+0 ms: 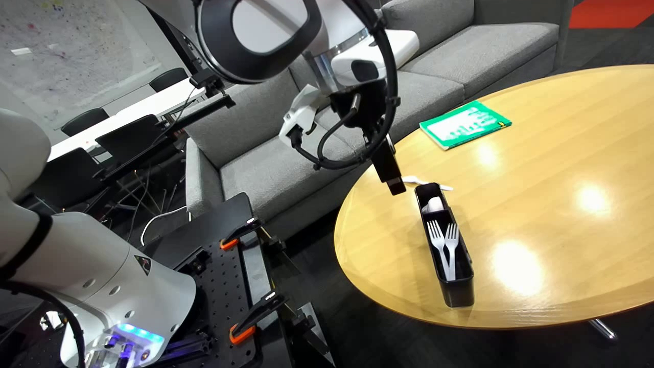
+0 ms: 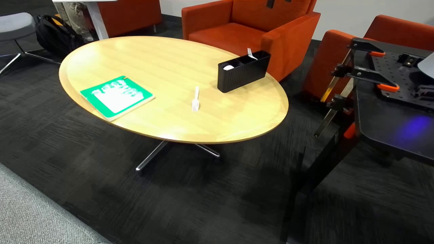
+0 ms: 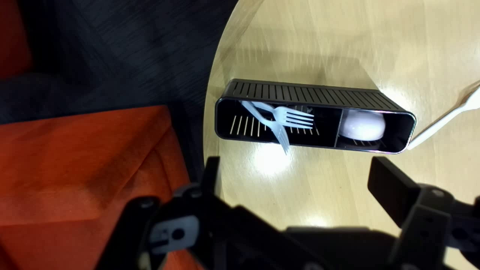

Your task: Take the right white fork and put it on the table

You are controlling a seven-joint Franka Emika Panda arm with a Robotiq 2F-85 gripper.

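Wrist view is showing me the tool spread wide and pinching nothing, hanging in the air apart from the black tray. The right white fork is resting in the tray's longer compartment, its twin close beside it in an exterior view; from the wrist the two are crossing, so I am not sure which is which, and one set of tines is reaching past the rim. I am guessing that the handles are bracing low inside while the wall is propping the necks, which is leaving the heads handy for a pick. A divider is keeping a white rounded thing, maybe a spoon, in the shorter compartment, presumably for sorting. A loose fork is lying on the worktop near that end, perhaps hinting at where I am meant to be laying mine. I am judging this as the approach, the pick not yet made. That spread is presumably serving to straddle one fork, but the tips are standing apart along the tray's length, so I am thinking of turning the wrist before coming down. With the twin so close, I am risking lifting both.
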